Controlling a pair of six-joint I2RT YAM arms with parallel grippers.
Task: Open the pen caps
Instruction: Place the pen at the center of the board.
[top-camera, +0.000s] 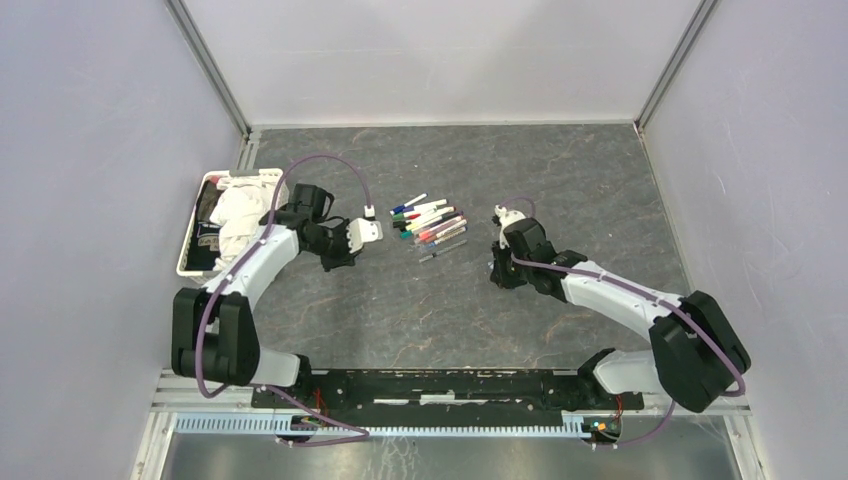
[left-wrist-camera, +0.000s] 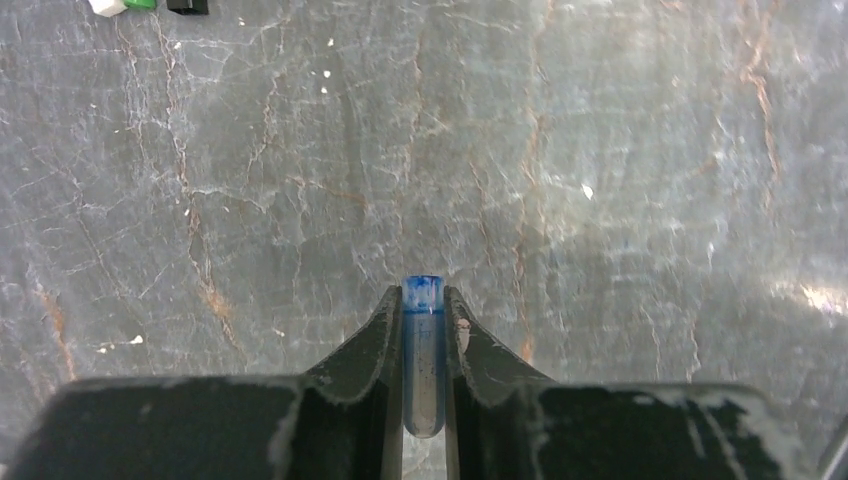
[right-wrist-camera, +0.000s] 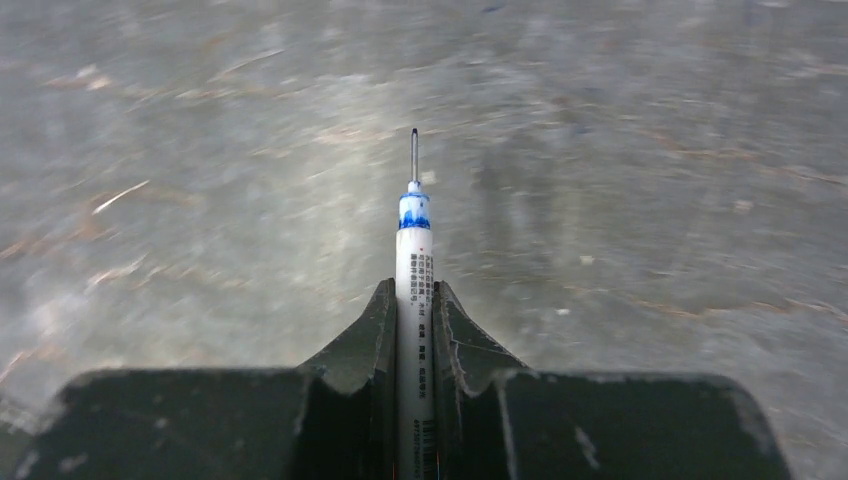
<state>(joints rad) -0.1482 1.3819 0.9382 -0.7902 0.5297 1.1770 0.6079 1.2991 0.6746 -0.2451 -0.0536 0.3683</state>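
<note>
My left gripper (left-wrist-camera: 424, 298) is shut on a see-through pen cap with a blue rim (left-wrist-camera: 423, 350), held just above the table. In the top view it (top-camera: 338, 252) sits left of the pile of pens (top-camera: 430, 224). My right gripper (right-wrist-camera: 413, 292) is shut on a white pen (right-wrist-camera: 413, 255) with a blue collar and a bare thin tip (right-wrist-camera: 414, 155). In the top view it (top-camera: 500, 272) sits right of the pile and points down at the table. The pile holds several white-barrelled pens with coloured caps on them. The two grippers are well apart.
A white basket (top-camera: 189, 250) with white cloth (top-camera: 240, 212) stands at the far left, beside the left arm. White, green and black pen ends (left-wrist-camera: 125, 5) show at the top left edge of the left wrist view. The right wrist view is motion-blurred.
</note>
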